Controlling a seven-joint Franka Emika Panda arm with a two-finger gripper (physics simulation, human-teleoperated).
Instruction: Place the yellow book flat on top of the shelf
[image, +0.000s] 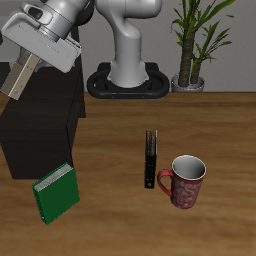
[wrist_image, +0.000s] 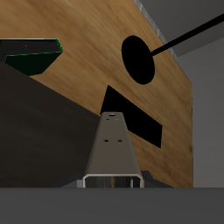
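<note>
one small, thin, stiff-covered yellow book (image: 19, 83) is your load. it hangs tilted from the claw (image: 27, 68), above the flat top of the low, wide, black box-like shelf (image: 40, 125) that sits along a side edge of the bench, toward a back corner. the book looks light and rigid, so it should not sag, but its smooth cover could slip or swing under a pinch at one end. a hold across the covers near the spine seems safest. the claw is clamped on the book's upper end and touches nothing else. the wrist view shows the book (wrist_image: 114, 153) edge-on, running out from the claw. the book is not yet flat, so judge the tilt before lowering. a larger green hardcover book (image: 55, 192) leans near the shelf's front, well below your load.
</note>
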